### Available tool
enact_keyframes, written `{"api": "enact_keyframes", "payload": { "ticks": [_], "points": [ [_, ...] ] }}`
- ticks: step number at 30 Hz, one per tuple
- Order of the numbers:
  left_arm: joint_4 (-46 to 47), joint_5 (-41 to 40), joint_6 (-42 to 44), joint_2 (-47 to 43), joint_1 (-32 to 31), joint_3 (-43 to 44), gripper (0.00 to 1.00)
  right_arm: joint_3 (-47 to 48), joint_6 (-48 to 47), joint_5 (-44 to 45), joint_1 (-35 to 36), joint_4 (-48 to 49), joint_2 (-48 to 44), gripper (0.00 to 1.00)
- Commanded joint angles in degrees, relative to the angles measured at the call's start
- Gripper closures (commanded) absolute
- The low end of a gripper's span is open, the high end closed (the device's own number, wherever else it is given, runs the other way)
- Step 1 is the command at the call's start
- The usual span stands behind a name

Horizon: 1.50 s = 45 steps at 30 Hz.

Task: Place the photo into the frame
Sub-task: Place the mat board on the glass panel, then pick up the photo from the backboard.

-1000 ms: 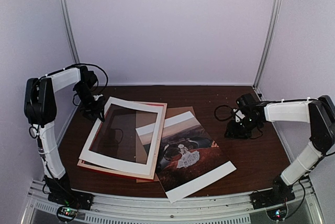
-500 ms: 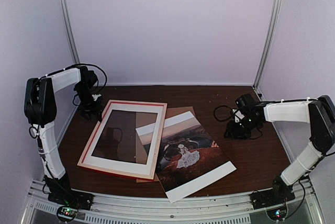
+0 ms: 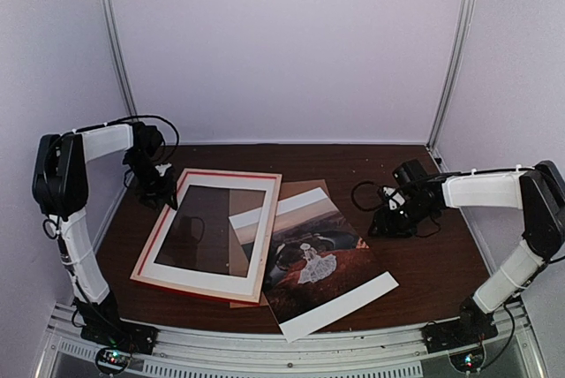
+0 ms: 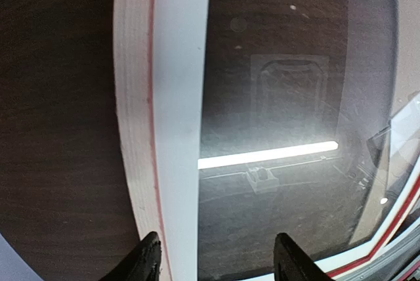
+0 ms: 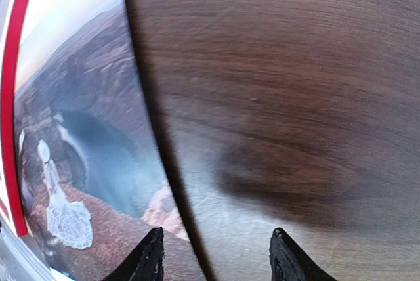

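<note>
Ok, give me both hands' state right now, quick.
Left hand: open, holding nothing, fingertips either side of the frame edge.
Right hand: open, empty, over the table.

Red frame (image 3: 231,174), white inner border (image 3: 205,277); dark reddish-brown photo (image 3: 313,263), white figure, white margins; brown wood-grain table (image 3: 424,254).

Backing board (image 3: 311,189) mostly covered by photo (image 3: 313,263) & frame (image 3: 201,281). L wrist view: frame cut off at edges. R wrist view: tabletop (image 5: 295,97) blurred, photo cropped left.
</note>
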Motion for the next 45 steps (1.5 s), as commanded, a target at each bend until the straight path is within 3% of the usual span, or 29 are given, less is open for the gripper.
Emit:
{"api": "enact_keyframes", "payload": {
  "ticks": [1, 6, 10, 11, 28, 45],
  "points": [
    [8.29, 7.26, -2.68, -7.59, -1.42, -5.28, 0.39, -0.27, -1.84, -5.79, 1.65, 1.63, 0.99, 0.45],
    [15.07, 13.23, -5.31, -13.5, -2.71, -11.28, 0.24, -0.43, -2.75, -8.12, 2.81, 1.45, 3.01, 0.46],
    [19.79, 17.53, -7.44, -18.38, -2.74, -14.88, 0.03, -0.78, -3.27, -9.04, 3.35, 1.7, 4.01, 0.46],
    [20.78, 18.36, -7.97, -19.35, -2.74, -15.88, 0.03, -0.83, -3.38, -9.32, 3.5, 1.91, 4.29, 0.47],
    [27.11, 23.21, -10.42, -23.84, -4.19, -21.03, 0.04, -3.37, -3.3, -16.86, 3.79, 7.21, 7.31, 0.56],
    [27.13, 17.04, -10.51, -22.49, -8.7, -21.17, 0.16, -6.38, 0.7, -28.77, 1.0, 16.75, 8.45, 0.86]
  ]
}}
